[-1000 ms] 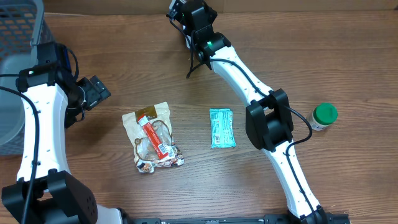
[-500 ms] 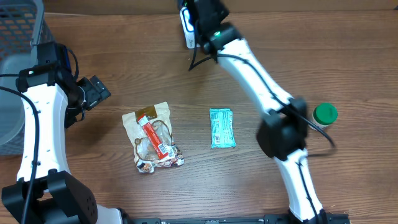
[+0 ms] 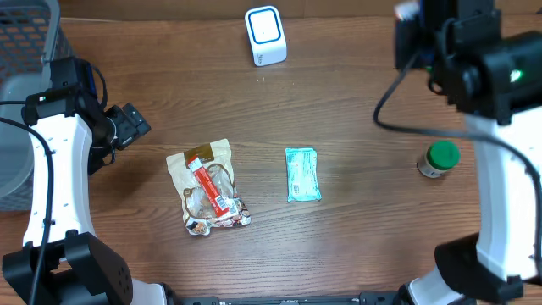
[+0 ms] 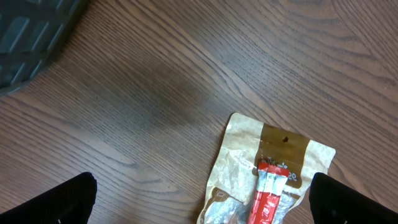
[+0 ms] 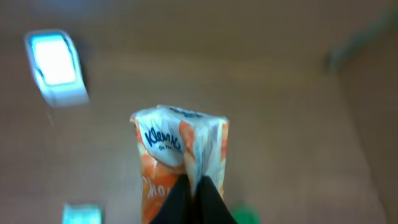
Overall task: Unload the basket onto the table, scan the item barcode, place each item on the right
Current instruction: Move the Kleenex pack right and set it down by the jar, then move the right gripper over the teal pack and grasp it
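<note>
A grey plastic basket [image 3: 21, 42] is at the far left. The left jaws are spread wide over bare wooden worktop [image 3: 356, 110], just left of a tan snack pouch [image 3: 207, 188] with a red stick pack. The white, blue-faced scanner [image 3: 265, 36] stands near the back edge, and a teal packet [image 3: 302, 174] lies mid-worktop. The right jaws, pressed together, pinch a Kleenex tissue pack [image 5: 180, 155] aloft, well right of the scanner. A green-lidded bottle [image 3: 439, 158] stands near the right edge.
</note>
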`<state>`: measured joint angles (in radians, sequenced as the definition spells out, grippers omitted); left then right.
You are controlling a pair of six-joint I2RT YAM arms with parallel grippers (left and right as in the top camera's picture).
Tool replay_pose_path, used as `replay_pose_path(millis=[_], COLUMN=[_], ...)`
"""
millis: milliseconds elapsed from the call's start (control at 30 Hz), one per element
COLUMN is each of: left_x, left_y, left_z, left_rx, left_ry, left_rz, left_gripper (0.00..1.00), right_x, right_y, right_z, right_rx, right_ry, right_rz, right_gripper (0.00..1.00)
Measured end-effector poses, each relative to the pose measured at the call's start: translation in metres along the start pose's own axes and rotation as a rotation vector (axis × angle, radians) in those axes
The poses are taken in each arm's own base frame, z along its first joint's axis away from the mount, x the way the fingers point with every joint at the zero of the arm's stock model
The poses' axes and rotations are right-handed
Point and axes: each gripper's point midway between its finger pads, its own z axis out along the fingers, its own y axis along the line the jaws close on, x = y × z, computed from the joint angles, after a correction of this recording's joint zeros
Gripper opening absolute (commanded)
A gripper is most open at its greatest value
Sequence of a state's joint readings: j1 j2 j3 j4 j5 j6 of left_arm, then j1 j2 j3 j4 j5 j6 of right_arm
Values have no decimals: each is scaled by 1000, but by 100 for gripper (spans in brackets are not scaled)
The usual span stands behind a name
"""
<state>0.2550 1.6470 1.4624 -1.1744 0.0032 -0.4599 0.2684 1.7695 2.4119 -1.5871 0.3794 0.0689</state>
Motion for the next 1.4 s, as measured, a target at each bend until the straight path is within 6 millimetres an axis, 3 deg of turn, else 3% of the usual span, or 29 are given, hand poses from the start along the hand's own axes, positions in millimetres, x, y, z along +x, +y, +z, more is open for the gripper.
replay_pose_path(millis=[167, 333, 367, 400, 500, 533, 600, 633, 733, 933, 1167, 1400], left_x=[0, 0, 0, 0, 1, 0, 0, 0, 0, 0, 0, 0], left_y=[0, 0, 0, 0, 0, 0, 0, 0, 0, 0, 0, 0], left_z=[0, 0, 0, 0, 0, 0, 0, 0, 0, 0, 0, 0], left_rx=[0, -1, 0, 0, -1, 0, -1, 0, 0, 0, 0, 0], left_ry=[0, 0, 0, 0, 2, 0, 0, 0, 0, 0, 0, 0], left_rz=[0, 0, 0, 0, 0, 0, 0, 0, 0, 0, 0, 0], left_gripper=[100, 100, 100, 100, 100, 100, 100, 100, 100, 100, 100, 100], right_x=[64, 124, 144, 147, 172, 181, 198, 204, 217, 215, 203, 229], right_y=[-15, -31, -35, -35, -34, -33, -30, -29, -27, -14, 51, 114], right_z=[64, 113, 127, 129, 161, 171, 188, 194, 211, 223, 217, 196], right_rx=[16, 58, 72, 72, 79, 80, 83, 84, 78, 17, -302, -436], right_ry=[337, 565, 620, 630, 661, 665, 678, 676, 663, 626, 629, 709], right_rz=[98, 162, 178, 178, 200, 208, 219, 222, 223, 252, 321, 224], right_gripper=[4, 4, 5, 5, 7, 11, 40, 49, 52, 51, 43, 41])
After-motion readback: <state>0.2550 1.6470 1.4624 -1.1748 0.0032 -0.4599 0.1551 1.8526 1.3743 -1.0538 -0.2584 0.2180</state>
